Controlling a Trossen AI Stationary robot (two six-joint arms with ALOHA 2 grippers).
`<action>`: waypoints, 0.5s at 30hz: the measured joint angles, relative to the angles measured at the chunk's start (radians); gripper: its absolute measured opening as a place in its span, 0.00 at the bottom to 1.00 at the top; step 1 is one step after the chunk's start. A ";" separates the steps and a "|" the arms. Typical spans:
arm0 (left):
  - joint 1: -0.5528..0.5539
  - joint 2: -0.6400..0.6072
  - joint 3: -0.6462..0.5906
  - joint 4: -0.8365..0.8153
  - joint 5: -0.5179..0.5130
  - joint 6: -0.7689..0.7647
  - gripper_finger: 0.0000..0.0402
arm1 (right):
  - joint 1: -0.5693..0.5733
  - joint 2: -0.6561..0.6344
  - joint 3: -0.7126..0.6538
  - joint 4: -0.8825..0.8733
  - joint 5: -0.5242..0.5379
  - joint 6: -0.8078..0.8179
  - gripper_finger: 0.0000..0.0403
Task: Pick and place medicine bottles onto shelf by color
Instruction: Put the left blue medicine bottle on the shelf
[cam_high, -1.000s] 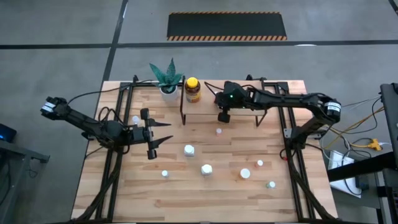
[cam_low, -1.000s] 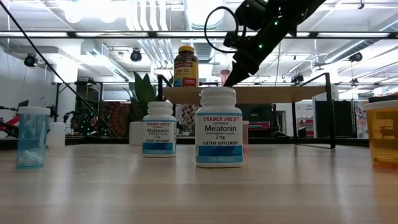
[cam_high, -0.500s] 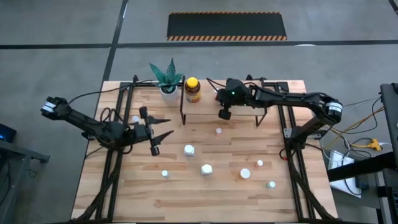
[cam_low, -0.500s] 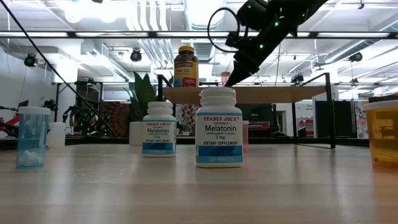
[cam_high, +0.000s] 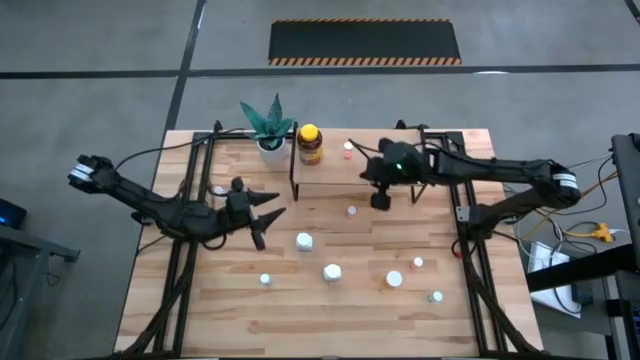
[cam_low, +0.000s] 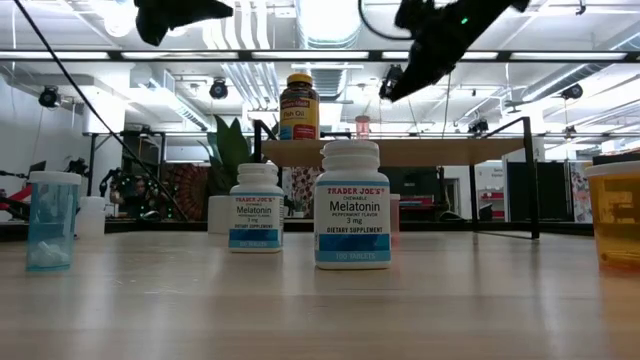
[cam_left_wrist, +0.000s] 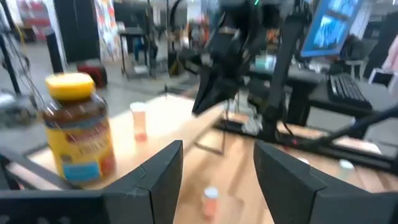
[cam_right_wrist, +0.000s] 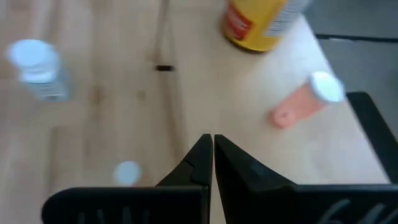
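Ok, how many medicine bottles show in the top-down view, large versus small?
Large amber bottle: 1
Small bottles: 9
Total: 10

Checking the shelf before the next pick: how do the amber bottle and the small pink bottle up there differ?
The amber bottle is far larger than the pink bottle. The amber bottle has a yellow cap and a printed label; the pink bottle has a white cap and no label that shows. The amber bottle stands at the shelf's left end, near the plant, the pink bottle further right. Both stand upright on the shelf, held by neither gripper.
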 joint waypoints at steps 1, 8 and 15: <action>-0.006 0.016 0.022 -0.049 0.002 -0.040 0.45 | 0.020 -0.020 -0.015 0.000 -0.005 0.003 0.02; -0.048 0.173 0.262 -0.435 0.104 -0.268 0.45 | 0.164 -0.149 -0.130 0.017 -0.022 0.074 0.02; -0.066 0.365 0.564 -0.930 0.268 -0.470 0.47 | 0.289 -0.223 -0.243 0.134 -0.022 0.099 0.02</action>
